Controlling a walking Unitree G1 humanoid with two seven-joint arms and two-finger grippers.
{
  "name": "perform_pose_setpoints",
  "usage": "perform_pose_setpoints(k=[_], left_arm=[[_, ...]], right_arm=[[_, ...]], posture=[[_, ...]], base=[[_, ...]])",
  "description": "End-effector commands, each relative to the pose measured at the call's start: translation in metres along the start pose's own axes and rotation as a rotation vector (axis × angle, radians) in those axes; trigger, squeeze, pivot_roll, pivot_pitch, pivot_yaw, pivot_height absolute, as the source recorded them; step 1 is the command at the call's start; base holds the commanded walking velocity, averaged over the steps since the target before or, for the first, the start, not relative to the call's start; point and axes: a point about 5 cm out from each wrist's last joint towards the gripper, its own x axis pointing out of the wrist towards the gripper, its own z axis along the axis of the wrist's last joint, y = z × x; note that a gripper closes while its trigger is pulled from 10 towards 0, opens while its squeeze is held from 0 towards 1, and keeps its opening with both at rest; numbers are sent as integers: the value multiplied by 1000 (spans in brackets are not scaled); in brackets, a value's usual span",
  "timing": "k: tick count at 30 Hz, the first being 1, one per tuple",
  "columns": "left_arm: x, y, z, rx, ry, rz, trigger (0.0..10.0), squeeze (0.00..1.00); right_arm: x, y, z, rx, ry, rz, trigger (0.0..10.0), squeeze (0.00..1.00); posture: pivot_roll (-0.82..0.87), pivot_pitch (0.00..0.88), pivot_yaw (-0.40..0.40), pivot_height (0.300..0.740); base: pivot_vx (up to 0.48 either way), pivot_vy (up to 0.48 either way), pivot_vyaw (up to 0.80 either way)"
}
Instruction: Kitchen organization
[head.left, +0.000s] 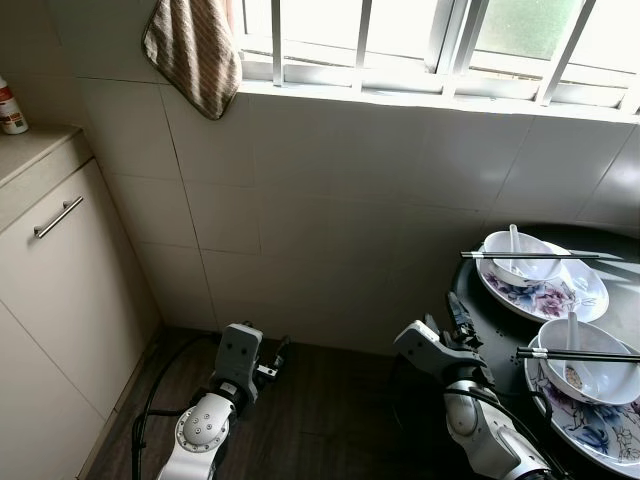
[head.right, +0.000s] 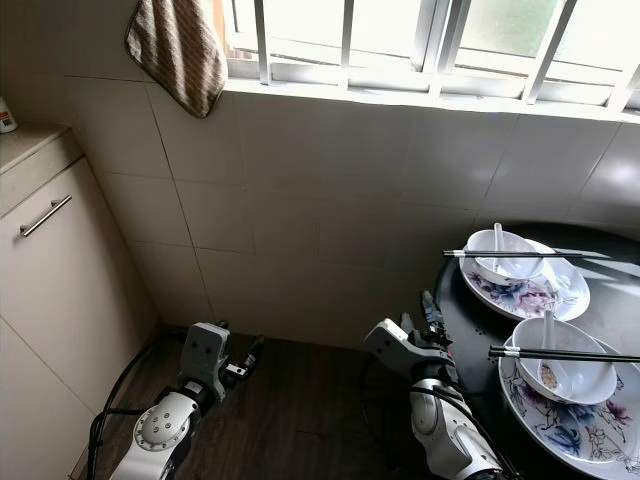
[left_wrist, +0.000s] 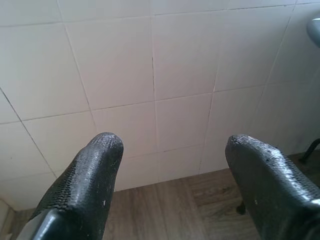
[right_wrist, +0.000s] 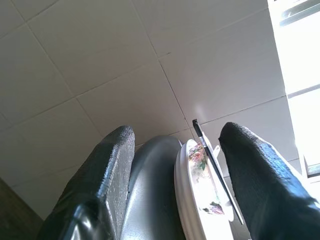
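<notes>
i stand facing a white tiled wall (head.left: 330, 200) under a barred window (head.left: 420, 40), with a brown striped cloth (head.left: 192, 50) hanging from the sill at the left. my left pincer (head.left: 272, 360) hangs low over the dark wooden floor (head.left: 330, 410), its two black fingers (left_wrist: 85, 185) spread apart with nothing between them, pointing at the base of the wall. my right pincer (head.left: 458, 318) is held just beside the near edge of the round dark table (head.left: 480, 300), its fingers (right_wrist: 105, 180) also parted and empty, aimed along the table's rim. on that table sit two white plates with floral print: the farther plate (head.left: 545, 290) carries a white bowl (head.left: 518, 252) with a white spoon (head.left: 513, 238) in it and black chopsticks (head.left: 525, 255) laid across its top; the nearer plate (head.left: 590, 415) carries another white bowl (head.left: 585, 360) with a spoon (head.left: 572, 330) and black chopsticks (head.left: 575, 354) across it. to my far left is a cream cabinet (head.left: 55, 280) with a metal bar handle (head.left: 58, 217), and a small white bottle with a red label (head.left: 10, 108) on its top.
</notes>
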Motion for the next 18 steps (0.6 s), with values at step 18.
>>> perform_pose_setpoints(k=[18], left_arm=[[0,-1,2,-17,-14,-16,10000,0]], right_arm=[[1,-5,0,-61,-13,6,10000,0]], posture=[[34,0,-35,740]], base=[[0,79,-695]])
